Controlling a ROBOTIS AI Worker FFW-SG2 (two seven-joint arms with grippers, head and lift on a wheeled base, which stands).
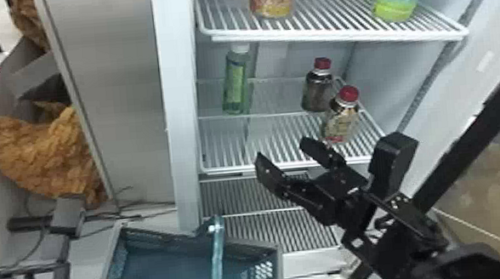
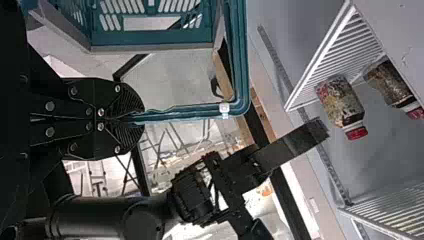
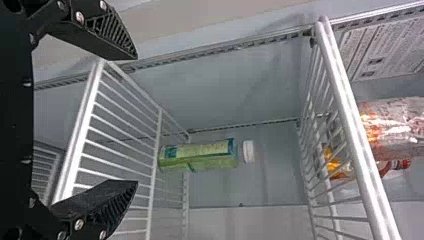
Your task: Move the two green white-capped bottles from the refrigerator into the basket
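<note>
- Head view: one green bottle (image 1: pixel 235 80) stands upright on a wire shelf (image 1: pixel 230 168) of the refrigerator (image 1: pixel 181 112), slim, clear and smooth, with a white cap. The right gripper (image 1: pixel 282 148) is before the shelf, empty, near the squat, red-capped bottles (image 1: pixel 341 117); it likely needs to pass these to reach the green one. The teal basket (image 1: pixel 161 263) is low in front, probably to keep the drop short.
- Left wrist view: the left gripper (image 2: pixel 142 120) is closed on the basket's thin plastic rim, likely to steady it for loading. The basket wall is slotted.
- Right wrist view: the right gripper's ribbed fingers are spread wide with nothing between; the bottle is beyond their tips, rounded and perhaps slippery, so a centred grip seems wise.
</note>
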